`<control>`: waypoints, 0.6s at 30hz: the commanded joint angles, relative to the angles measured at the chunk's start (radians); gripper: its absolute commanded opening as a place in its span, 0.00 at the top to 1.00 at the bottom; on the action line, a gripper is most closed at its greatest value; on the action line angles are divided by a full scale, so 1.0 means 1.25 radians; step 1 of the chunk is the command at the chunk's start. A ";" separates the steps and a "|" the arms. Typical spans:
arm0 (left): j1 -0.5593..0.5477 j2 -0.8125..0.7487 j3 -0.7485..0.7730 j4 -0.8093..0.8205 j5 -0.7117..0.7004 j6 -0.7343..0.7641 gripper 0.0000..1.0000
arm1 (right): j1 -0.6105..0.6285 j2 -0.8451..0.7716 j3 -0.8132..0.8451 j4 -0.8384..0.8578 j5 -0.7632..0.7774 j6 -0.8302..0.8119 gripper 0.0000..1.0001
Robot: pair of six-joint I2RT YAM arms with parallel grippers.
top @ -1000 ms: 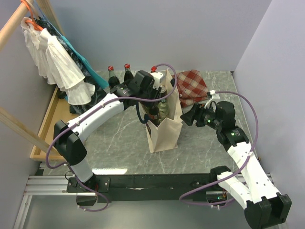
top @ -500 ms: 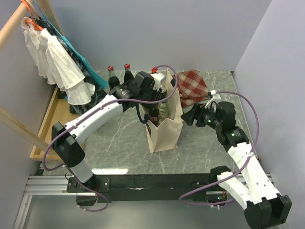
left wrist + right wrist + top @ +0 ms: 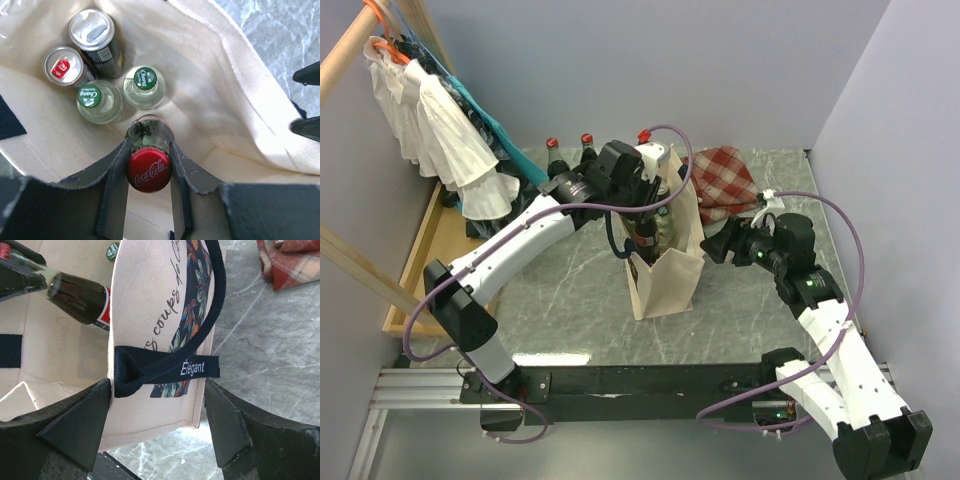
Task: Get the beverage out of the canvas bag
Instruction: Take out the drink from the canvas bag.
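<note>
The cola bottle (image 3: 148, 172) is held inside the canvas bag (image 3: 215, 90), which stands upright on the table (image 3: 570, 290) between the two arms. The left gripper (image 3: 149, 147) is pressed together on the glass neck just under the red cap, one finger at 9 o'clock of the neck and the other at 3 o'clock in the left wrist view. The bottle is seen there almost end-on, so its long axis is judged to run close to upright, straight toward the bag's mouth. In the right wrist view it leans a little, cap toward 10 o'clock. Two green-capped bottles (image 3: 146, 82) and two cans (image 3: 62, 67) are packed at 11 to 12 o'clock of the held bottle, near it but not touching the fingers. The right gripper (image 3: 157, 387) is spread wide at the bag's 3 o'clock side in the top view, with the printed narrow panel and the navy handle (image 3: 165, 367) lying between its fingers. Whether the pads press the cloth cannot be told. The left arm is plainly the nearer one, since the bottle is already in its grip. The coming move is judged to be a lift along the bottle's own axis, clear of the rim. A drag against the cream wall at 3 o'clock could pull the bag up with it.
</note>
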 commanded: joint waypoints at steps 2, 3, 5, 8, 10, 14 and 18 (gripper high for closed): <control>-0.007 -0.062 0.100 0.097 0.001 0.013 0.99 | 0.005 -0.006 0.016 0.000 0.006 -0.003 0.19; -0.008 -0.062 0.103 0.095 0.001 0.014 0.99 | 0.005 -0.007 0.015 -0.002 0.006 -0.003 0.19; -0.011 -0.063 0.108 0.095 0.001 0.017 0.99 | 0.004 -0.005 0.015 0.000 0.006 -0.002 0.19; -0.013 -0.068 0.115 0.098 -0.026 0.019 0.99 | 0.004 -0.003 0.016 0.002 0.004 -0.003 0.19; -0.013 -0.073 0.120 0.094 -0.034 0.019 0.99 | 0.005 -0.001 0.017 0.002 0.002 -0.003 0.19; -0.016 -0.084 0.120 0.103 -0.043 0.015 0.99 | 0.004 0.002 0.017 0.005 0.001 -0.003 0.19; -0.016 -0.101 0.114 0.114 -0.053 0.011 0.99 | 0.005 0.001 0.018 0.001 0.003 -0.007 0.19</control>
